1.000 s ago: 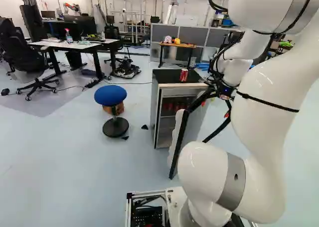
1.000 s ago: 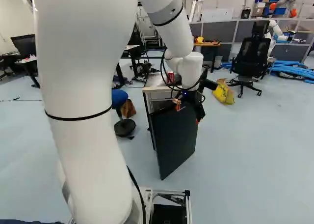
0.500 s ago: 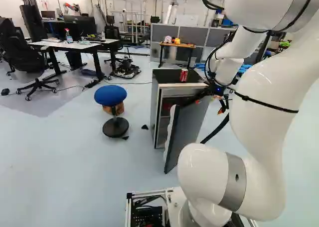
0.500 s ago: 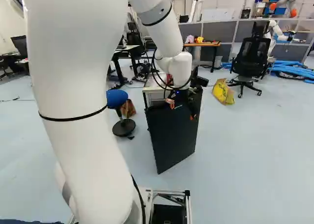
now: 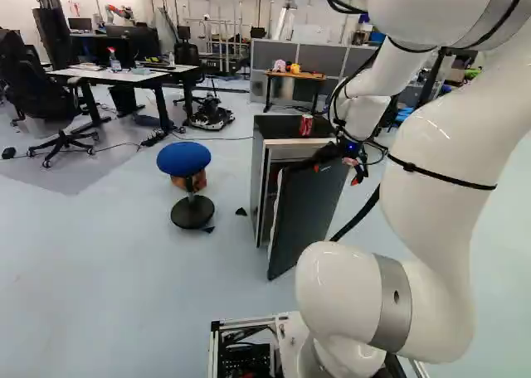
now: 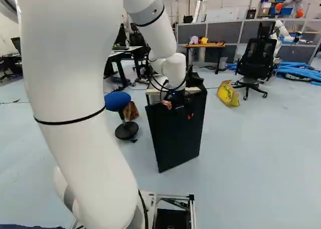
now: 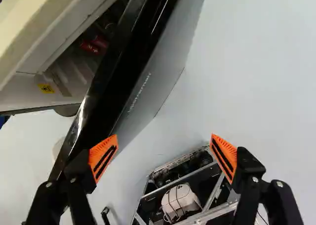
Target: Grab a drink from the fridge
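My gripper (image 5: pixel 335 174) is by the top of the fridge door (image 5: pixel 305 212), on its outer side. In the wrist view the gripper (image 7: pixel 164 153) stands wide open, nothing held; one finger overlaps the door's dark edge (image 7: pixel 106 82), and whether they touch I cannot tell. The door hangs partly open from the small fridge (image 5: pixel 259 175), leaving a narrow gap. Through that gap, ahead of the gripper, red drinks (image 7: pixel 95 45) show in the dark inside. One red can (image 5: pixel 306 126) stands on the fridge's black top. The arm hides it in the right base view.
A blue stool (image 5: pixel 184 159) stands left of the fridge in the left base view. Desks (image 5: pixel 124 75) and an orange-topped table (image 5: pixel 296 75) are farther back. At the right of the right base view are a yellow bag (image 6: pixel 228 94), an office chair (image 6: pixel 255 63) and another robot (image 6: pixel 275 35).
The door has swung toward the fridge, narrowing the gap. My arm and gripper have moved left with it in the right base view. The base has stayed still.
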You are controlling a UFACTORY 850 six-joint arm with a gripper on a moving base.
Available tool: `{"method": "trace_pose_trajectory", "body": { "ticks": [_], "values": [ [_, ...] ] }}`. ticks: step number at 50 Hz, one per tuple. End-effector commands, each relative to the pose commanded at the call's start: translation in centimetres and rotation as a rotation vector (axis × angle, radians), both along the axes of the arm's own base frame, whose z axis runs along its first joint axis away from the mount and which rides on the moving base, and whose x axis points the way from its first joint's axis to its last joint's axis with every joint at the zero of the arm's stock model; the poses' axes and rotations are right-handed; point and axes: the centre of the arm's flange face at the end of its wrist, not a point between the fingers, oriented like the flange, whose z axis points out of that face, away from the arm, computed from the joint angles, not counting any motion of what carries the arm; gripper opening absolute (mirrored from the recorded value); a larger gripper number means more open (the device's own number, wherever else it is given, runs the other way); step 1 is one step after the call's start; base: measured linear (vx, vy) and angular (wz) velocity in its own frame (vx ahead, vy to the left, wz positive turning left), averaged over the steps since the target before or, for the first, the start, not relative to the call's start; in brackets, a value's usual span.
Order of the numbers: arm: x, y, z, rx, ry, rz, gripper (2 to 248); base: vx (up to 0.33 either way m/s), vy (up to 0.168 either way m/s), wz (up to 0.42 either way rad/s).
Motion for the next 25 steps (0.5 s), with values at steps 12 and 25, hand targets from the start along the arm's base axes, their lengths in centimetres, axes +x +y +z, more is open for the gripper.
{"method": "trace_pose_trajectory", "body": {
  "ticks": [12, 25],
  "values": [
    [0.9, 1.9, 0.0, -0.016, -0.007, 0.057, 247, 0.000, 0.000, 0.000],
    [2.3, 3.9, 0.0, -0.033, -0.009, 0.124, 247, 0.000, 0.000, 0.000]
  ]
}}
